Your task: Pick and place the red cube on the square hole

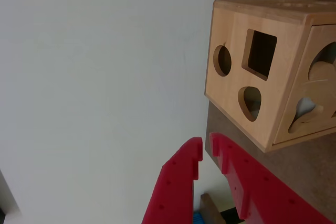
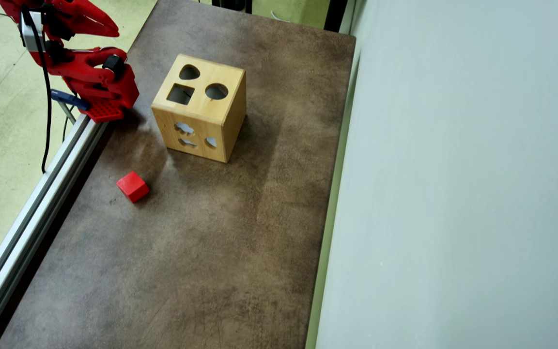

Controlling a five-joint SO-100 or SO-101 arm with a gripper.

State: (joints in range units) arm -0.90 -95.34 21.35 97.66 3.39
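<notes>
Below the box in the overhead view, your cube sits well apart; square hole tops it; gripper nearly closed, empty.

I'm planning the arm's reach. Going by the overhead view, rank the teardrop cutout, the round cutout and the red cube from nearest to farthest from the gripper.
1. The teardrop cutout, on the box top, right of the gripper.
2. The round cutout, further right on that top.
3. The red cube, alone on the table, well below the arm.
</notes>
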